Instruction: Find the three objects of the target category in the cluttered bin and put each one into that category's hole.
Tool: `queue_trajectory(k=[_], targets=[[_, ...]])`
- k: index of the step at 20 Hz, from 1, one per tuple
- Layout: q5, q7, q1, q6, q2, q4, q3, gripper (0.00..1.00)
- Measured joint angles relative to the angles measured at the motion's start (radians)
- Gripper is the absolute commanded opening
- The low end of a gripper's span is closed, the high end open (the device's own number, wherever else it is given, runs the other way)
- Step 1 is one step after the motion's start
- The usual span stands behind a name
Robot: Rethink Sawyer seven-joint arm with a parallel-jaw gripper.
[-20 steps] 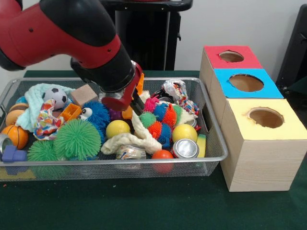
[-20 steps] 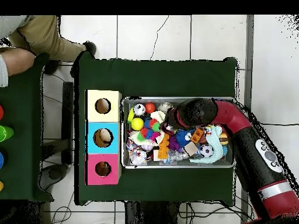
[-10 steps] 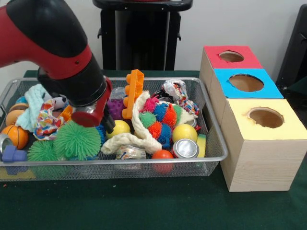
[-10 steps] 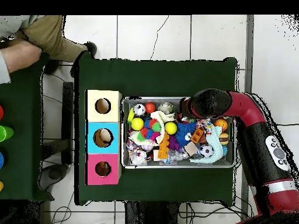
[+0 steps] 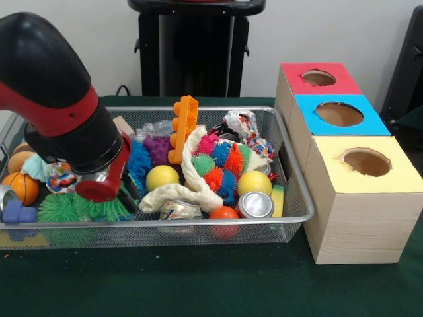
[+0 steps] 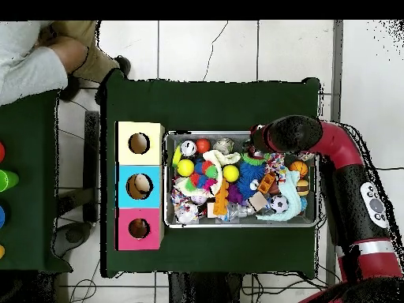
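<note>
The jaws cannot be read, at the right edge of the green spiky ball (image 5: 99, 208) under the gripper (image 5: 122, 195), seemingly probing the bin (image 5: 291, 218). A yellow ball (image 5: 162, 177) is lying just beside; the yellow-topped hole (image 5: 366, 161) is sitting well apart.

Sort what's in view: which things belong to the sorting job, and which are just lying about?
Job: gripper, wire bin, its toys such as the yellow ball and green spiky ball, wooden box with three holes.
Lying about: person's sleeve, side table.
</note>
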Motion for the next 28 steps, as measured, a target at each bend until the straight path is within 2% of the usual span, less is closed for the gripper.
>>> queue_trajectory(k=[21,28], targets=[[0.005,-0.002,-0.019,0.0,0.017,-0.002,-0.001,1.0],[-0.001,-0.046,-0.026,0.0,0.025,-0.035,-0.001,1.0]])
